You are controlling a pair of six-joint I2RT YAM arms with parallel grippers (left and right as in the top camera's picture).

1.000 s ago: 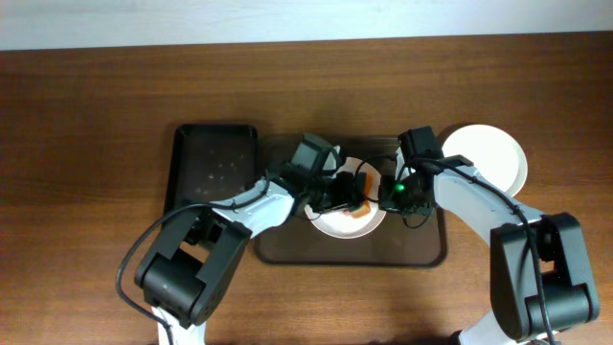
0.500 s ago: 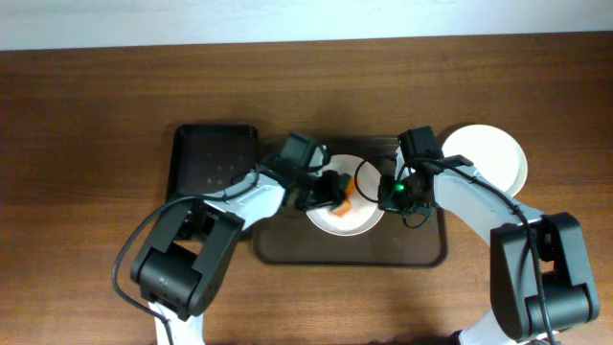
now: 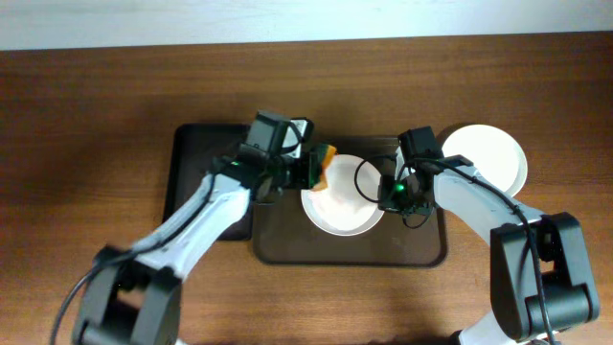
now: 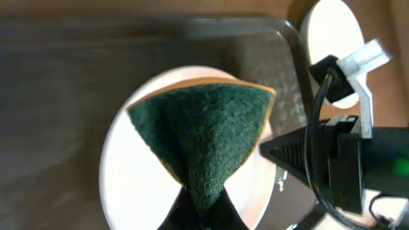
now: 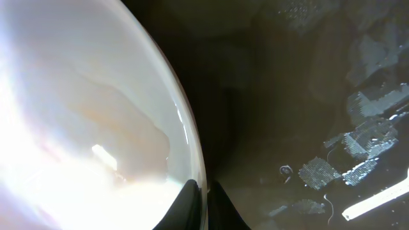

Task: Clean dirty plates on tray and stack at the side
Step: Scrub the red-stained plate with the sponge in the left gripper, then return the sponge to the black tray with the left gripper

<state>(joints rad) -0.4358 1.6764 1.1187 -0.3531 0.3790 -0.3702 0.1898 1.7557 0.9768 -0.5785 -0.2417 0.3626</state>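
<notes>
A white plate (image 3: 342, 203) lies on the dark brown tray (image 3: 407, 244); no red smear shows on it. My left gripper (image 3: 308, 170) is shut on an orange sponge (image 3: 325, 160) with a green scouring face (image 4: 204, 137), held just above the plate's far left rim (image 4: 124, 179). My right gripper (image 3: 388, 193) is shut on the plate's right rim; in the right wrist view the fingers (image 5: 203, 195) pinch the rim of the plate (image 5: 83, 128). More white plate (image 3: 488, 158) sits on the table to the right of the tray. No mint-green plate can be made out.
A smaller black tray (image 3: 206, 168) lies left of the brown tray, under my left arm. The brown tray's floor (image 5: 300, 89) is wet with foam patches. The right arm (image 4: 348, 160) fills the right side of the left wrist view.
My left gripper has lifted the sponge off the plate's middle and moved it left and back to the plate's far left rim. The right gripper has not moved.
</notes>
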